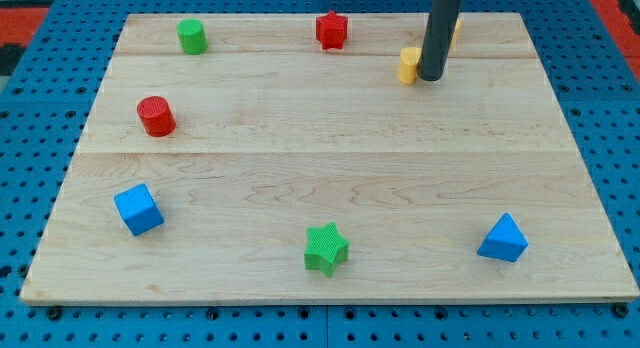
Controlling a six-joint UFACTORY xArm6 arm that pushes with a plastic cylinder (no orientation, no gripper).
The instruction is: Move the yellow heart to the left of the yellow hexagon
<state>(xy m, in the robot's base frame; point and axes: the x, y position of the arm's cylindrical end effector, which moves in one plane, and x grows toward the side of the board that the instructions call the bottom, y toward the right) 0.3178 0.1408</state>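
My tip [430,79] sits near the view's top right of the pale wooden board [330,168], at the lower end of the straight dark rod [438,33]. There are no jaws on this rig, only that rod, so nothing is gripped or released; the tip simply presses against things. Touching the tip on the view's left side is a small yellow block [408,65], partly hidden by the rod, so I cannot tell its shape for sure. Just behind the rod, on its right edge toward the view's top, a sliver of a second yellow block [456,30] peeks out; it is too covered to name its shape. Which of the two is the heart and which the hexagon I cannot tell.

Moving outward, a red star-like block [332,30] stands along the top edge, to the view's left of the tip. Further left on that edge is a green cylinder [192,36]. A red cylinder [156,116] rests near the left edge, and a blue cube [138,209] lies below it. A green star block [326,249] sits at the bottom centre, and a blue triangular block [503,239] at the bottom right, well apart from the tip.

The board lies on a blue perforated table [40,88]. No brands, labels or writing can be read anywhere.
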